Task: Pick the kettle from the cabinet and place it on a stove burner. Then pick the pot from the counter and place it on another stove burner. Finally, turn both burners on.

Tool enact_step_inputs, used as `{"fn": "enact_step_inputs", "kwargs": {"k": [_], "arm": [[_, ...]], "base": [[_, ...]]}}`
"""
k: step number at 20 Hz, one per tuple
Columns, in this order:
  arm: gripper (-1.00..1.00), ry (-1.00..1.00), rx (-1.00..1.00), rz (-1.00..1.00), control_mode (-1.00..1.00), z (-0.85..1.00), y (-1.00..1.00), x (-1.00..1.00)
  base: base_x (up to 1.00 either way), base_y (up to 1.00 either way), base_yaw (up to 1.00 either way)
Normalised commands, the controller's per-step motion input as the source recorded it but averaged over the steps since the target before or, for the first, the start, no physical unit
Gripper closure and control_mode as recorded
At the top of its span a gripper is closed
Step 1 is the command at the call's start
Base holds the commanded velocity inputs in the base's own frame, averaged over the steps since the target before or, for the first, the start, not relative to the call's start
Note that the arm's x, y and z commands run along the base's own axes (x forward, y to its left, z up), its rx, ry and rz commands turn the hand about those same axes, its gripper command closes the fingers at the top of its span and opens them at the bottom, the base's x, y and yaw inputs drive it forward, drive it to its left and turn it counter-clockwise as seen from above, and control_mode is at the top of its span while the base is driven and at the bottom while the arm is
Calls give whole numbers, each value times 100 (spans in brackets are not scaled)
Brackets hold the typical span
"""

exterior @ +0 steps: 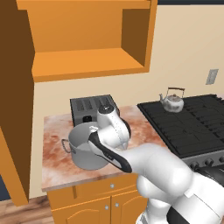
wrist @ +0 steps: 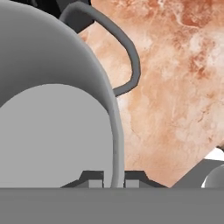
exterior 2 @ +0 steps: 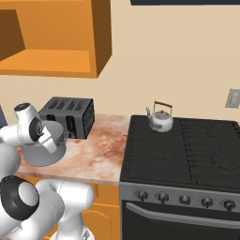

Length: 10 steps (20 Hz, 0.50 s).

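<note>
Between the gripper's (wrist: 113, 178) two fingertips runs the thin rim of the pot (wrist: 52, 131), clamped from inside and outside. Below it lies the countertop (wrist: 175, 87); well off to its right, the kettle (exterior 2: 161, 119) sits on a stove burner (exterior 2: 187, 145).

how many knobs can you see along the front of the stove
5, in a row on the stove front panel in the right base view: knobs. None looks hidden there.
</note>
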Motion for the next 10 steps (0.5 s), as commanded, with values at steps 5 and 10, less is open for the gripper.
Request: {"fn": "enact_step_inputs", "kwargs": {"k": [5, 10], "arm": [[100, 0, 0, -3, -100, 15, -3, -1], [100, 0, 0, -4, -100, 25, -3, -7]], "base": [[0, 0, 0], [0, 0, 0]]}}
